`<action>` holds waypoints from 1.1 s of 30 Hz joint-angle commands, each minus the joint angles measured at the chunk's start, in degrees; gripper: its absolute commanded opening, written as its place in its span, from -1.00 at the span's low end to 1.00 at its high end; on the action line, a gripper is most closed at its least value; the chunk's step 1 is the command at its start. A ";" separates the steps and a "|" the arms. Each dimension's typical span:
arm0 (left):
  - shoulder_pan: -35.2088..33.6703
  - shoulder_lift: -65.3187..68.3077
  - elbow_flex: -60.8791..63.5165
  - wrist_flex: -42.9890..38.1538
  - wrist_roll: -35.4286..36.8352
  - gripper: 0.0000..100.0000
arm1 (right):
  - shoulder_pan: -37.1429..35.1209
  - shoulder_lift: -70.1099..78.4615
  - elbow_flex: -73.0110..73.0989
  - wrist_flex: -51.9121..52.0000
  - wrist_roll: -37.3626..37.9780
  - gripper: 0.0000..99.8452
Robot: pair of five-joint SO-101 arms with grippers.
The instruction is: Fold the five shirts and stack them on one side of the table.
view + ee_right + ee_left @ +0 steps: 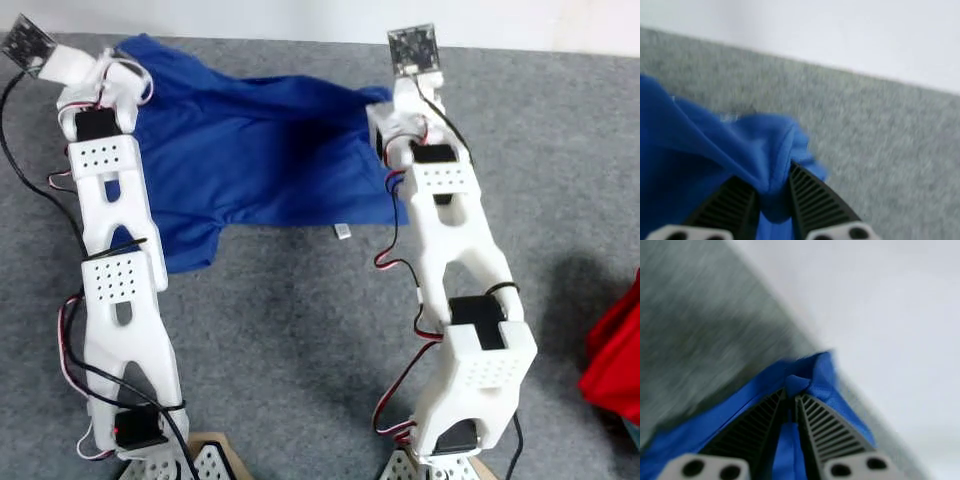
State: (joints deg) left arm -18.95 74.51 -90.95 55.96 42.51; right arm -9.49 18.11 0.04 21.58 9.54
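- Grey felt-like table [300,330]: takes up nearly the whole high view. Its far edge meets a white wall [250,18] along the top of the frame. There is bare surface in the lower centre between the two arms, and more in the upper right.
- Blue shirt [260,160]: lies in the upper left and upper centre, rumpled and spread out rather than folded, its far edge held up off the table by both grippers. Its top edge runs close to the table's far edge. One sleeve hangs down toward centre left, beside the left arm.
- Left arm [115,260]: runs up the left side of the frame and partly lies over the shirt's left margin.
- Right arm [460,260]: runs up right of centre and reaches the shirt's right edge.
- Red cloth [615,350]: bunched at the right edge, cut off by the frame, well apart from the blue shirt.
- Left gripper [790,397]: jaws narrow, pinching a fold of blue fabric at the shirt's upper-left corner, near the table edge.
- Right gripper [774,185]: jaws narrow, clamped on a gathered wad of blue fabric at the shirt's upper-right corner.
- White tag [342,231]: sits at the shirt's lower hem in the centre of the frame. Any print on it is too small to read.
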 commanded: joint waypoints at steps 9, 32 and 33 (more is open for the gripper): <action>0.48 -11.38 -4.62 44.75 -12.22 -0.99 | -0.22 -1.27 6.02 0.22 -0.18 -0.99; 1.54 -46.02 55.08 45.63 -22.86 -0.99 | -0.48 -14.20 6.46 25.63 2.64 -0.99; 1.36 -47.78 57.89 45.36 -22.86 -0.99 | -0.40 -14.11 6.55 25.71 2.64 -0.99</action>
State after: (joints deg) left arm -18.86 36.35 -41.19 101.58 20.26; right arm -9.49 7.30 6.81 46.90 11.47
